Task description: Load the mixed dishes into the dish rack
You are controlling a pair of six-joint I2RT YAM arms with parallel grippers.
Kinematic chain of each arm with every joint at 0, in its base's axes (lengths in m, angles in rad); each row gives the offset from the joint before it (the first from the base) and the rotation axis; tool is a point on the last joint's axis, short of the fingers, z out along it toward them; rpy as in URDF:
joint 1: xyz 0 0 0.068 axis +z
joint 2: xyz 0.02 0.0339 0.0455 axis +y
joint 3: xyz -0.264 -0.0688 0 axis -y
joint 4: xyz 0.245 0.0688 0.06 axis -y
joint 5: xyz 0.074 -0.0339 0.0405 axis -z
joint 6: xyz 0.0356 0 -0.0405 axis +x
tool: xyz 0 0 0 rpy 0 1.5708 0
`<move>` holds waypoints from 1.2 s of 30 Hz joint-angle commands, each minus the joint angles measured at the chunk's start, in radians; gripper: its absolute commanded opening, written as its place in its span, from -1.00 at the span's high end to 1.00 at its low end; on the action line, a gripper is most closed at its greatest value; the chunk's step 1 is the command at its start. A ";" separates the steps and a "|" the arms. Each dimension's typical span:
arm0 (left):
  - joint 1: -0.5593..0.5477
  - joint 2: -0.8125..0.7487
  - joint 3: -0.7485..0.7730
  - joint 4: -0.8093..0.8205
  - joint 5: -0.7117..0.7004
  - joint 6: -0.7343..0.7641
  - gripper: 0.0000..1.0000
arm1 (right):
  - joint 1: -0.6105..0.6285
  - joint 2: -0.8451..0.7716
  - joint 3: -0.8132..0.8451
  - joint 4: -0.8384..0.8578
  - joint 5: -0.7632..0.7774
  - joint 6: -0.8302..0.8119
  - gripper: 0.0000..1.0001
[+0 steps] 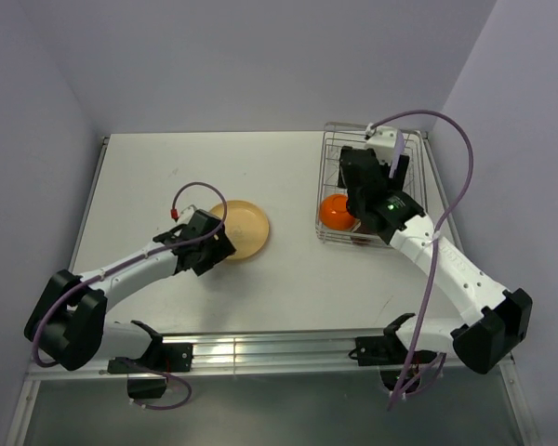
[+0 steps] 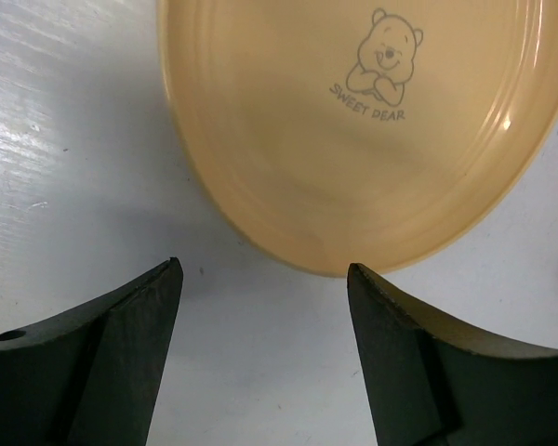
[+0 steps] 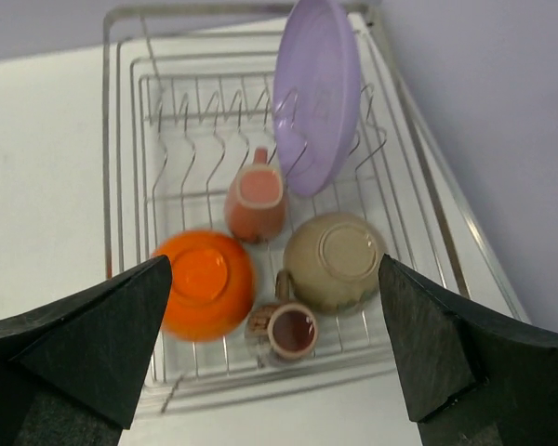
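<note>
Hovering, left end effector (image 2: 262, 268) parted before plate (image 2: 353, 158), right end effector (image 3: 275, 265) parted over rack (image 3: 119, 167)

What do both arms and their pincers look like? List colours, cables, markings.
Left arm and right arm: white links, black joints, each trailing a looping purple cable. Red connector at the left wrist; green light on the right. Left pincer and right pincer: matte black, wedge-shaped.

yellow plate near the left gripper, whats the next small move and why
Probably ease the open left gripper forward and down to straddle the near rim of the yellow plate, then close. The plate lies flat on the table, outside the dish rack, its rim just ahead of the gripper.
</note>
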 commanded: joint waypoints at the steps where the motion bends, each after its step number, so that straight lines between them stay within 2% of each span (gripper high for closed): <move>1: 0.015 0.003 0.008 0.025 -0.025 -0.031 -0.55 | 0.051 -0.060 -0.025 -0.094 -0.002 0.086 -0.99; 7: 0.042 0.085 0.039 0.035 -0.008 -0.033 -0.53 | 0.226 -0.089 -0.057 -0.174 0.050 0.161 -0.99; 10: 0.043 0.152 0.068 0.023 -0.003 -0.027 -0.39 | 0.296 -0.088 -0.060 -0.214 0.047 0.204 -0.99; 14: 0.051 0.186 0.083 0.025 -0.002 -0.024 0.12 | 0.378 -0.095 -0.060 -0.235 0.049 0.224 -0.99; 16: 0.052 0.194 0.086 0.025 -0.008 -0.024 0.17 | 0.405 -0.098 -0.057 -0.243 0.045 0.236 -0.99; 18: 0.055 0.200 0.099 0.017 -0.007 -0.021 0.33 | 0.414 -0.092 -0.051 -0.266 0.047 0.251 -0.99; 19: 0.060 0.204 0.099 0.015 -0.002 -0.015 0.61 | 0.421 -0.091 -0.045 -0.277 0.048 0.265 -0.99; 21: 0.065 0.200 0.105 0.005 0.001 -0.011 0.99 | 0.422 -0.089 -0.040 -0.277 0.033 0.273 -0.99; 25: 0.071 0.117 0.109 -0.029 0.003 0.019 0.99 | 0.413 -0.075 -0.030 -0.252 -0.083 0.282 -0.99; 28: 0.071 0.004 0.108 -0.063 0.009 0.038 1.00 | 0.335 -0.042 -0.011 -0.258 -0.288 0.285 -0.99; 32: 0.071 -0.159 0.091 -0.084 0.050 0.050 1.00 | 0.191 -0.037 -0.039 -0.180 -0.581 0.249 -0.99; 35: 0.071 -0.262 0.097 -0.113 0.075 0.073 1.00 | 0.126 -0.058 -0.077 -0.110 -0.719 0.232 -0.99; 36: 0.071 -0.309 0.100 -0.120 0.093 0.079 1.00 | 0.073 -0.060 -0.088 -0.091 -0.851 0.229 -0.99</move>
